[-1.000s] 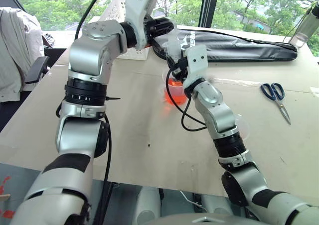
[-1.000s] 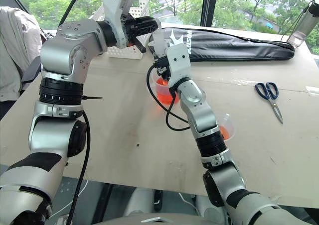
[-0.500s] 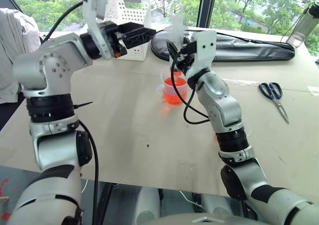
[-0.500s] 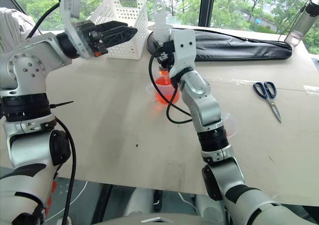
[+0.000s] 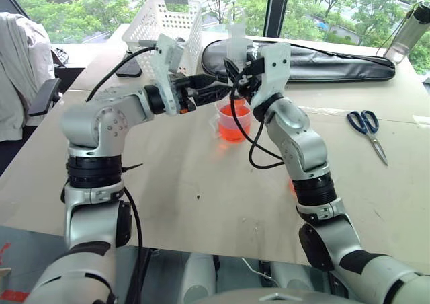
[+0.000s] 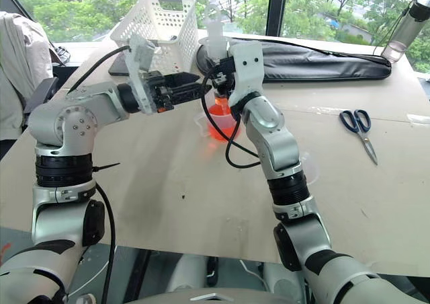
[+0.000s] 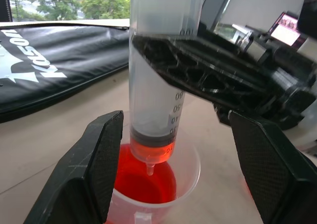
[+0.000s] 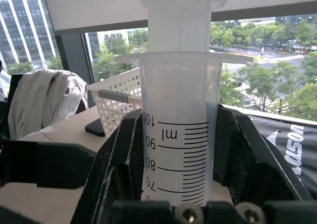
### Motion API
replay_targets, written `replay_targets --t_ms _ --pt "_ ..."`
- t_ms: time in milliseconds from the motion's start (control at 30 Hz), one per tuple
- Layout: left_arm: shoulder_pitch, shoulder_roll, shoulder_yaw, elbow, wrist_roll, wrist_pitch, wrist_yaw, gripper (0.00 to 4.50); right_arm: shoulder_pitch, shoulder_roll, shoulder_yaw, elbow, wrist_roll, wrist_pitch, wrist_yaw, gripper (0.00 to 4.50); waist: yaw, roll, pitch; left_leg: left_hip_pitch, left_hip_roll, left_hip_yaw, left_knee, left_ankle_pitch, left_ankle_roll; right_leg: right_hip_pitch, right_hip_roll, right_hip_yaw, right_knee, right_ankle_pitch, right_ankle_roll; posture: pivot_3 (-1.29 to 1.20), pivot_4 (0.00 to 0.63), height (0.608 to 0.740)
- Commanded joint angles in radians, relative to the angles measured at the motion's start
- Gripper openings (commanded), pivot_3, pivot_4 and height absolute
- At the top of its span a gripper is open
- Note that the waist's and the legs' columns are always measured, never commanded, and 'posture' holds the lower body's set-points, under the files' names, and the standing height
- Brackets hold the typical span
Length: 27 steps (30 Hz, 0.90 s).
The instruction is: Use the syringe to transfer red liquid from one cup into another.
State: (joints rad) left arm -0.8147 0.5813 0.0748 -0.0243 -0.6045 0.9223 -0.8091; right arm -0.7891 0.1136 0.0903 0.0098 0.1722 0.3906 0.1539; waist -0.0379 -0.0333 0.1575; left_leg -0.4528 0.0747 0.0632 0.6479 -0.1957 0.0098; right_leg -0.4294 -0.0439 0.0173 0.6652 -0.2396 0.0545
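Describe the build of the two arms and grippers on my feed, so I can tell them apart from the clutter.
Both arms are glossy silver-grey shells with black ribbed joint rings and loose black cables. The left gripper and right gripper each have two black fingers with a lattice-patterned inner face, behind a white wrist housing. No markings show.

Both head views look forward and down over the table [image 5: 201, 190] from above. Each wrist view sits close behind its own pincer, sharing the upright syringe [image 7: 163, 75] (seen from opposite sides).
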Motion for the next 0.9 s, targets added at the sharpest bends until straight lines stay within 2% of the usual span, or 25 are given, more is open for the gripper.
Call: replay_targets --t_ms 33,233,600,667,900 --pt "-0.012 -0.011 -0.016 -0.017 0.036 -0.079 0.003 3.43 -0.014 0.008 -0.005 -0.068 0.019 0.007 0.003 1.55 0.001 0.0 0.0 0.0 0.0 0.0 0.0 0.0 0.0 0.0 0.0 0.0 0.0 0.0 0.0 0.0 0.15 0.724" --pt "-0.031 -0.046 -0.037 0.03 0.099 -0.175 0.023 3.43 -0.016 0.005 0.001 -0.083 0.026 0.027 0.009 1.54 0.004 0.0 0.0 0.0 0.0 0.0 0.0 0.0 0.0 0.0 0.0 0.0 0.0 0.0 0.0 0.0 0.15 0.724" --pt "-0.05 -0.082 -0.035 0.069 0.113 -0.218 0.026 3.43 -0.012 0.003 0.009 -0.096 0.029 0.043 0.019 1.54 0.003 0.0 0.0 0.0 0.0 0.0 0.0 0.0 0.0 0.0 0.0 0.0 0.0 0.0 0.0 0.0 0.15 0.724" --pt "-0.037 -0.061 -0.022 0.065 0.096 -0.209 -0.005 3.43 -0.011 0.001 0.011 -0.094 0.025 0.04 0.02 1.54 0.003 0.0 0.0 0.0 0.0 0.0 0.0 0.0 0.0 0.0 0.0 0.0 0.0 0.0 0.0 0.0 0.15 0.724" --pt "-0.046 0.096 0.102 0.103 -0.107 0.033 -0.163 3.43 -0.014 -0.016 0.011 -0.072 0.013 0.023 0.023 1.54 -0.005 0.0 0.0 0.0 0.0 0.0 0.0 0.0 0.0 0.0 0.0 0.0 0.0 0.0 0.0 0.0 0.15 0.724"
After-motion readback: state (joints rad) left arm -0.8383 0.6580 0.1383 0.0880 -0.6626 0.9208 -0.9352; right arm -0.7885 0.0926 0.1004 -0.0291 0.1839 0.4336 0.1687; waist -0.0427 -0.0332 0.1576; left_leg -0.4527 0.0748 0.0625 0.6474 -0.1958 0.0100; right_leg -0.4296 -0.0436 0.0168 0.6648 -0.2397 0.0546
